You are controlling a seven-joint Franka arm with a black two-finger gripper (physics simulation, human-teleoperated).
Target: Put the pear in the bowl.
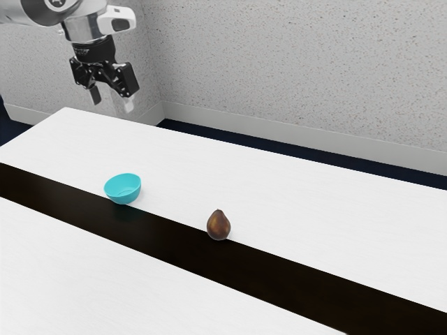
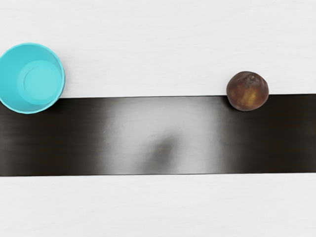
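Pear, upright on table, below gripper, well apart

There is one bowl, on one table. One pear stands apart from the bowl, toward the exterior view's right. One black band runs partly beneath the bowl. One gripper hangs higher than the bowl, and two walls rise beyond it.
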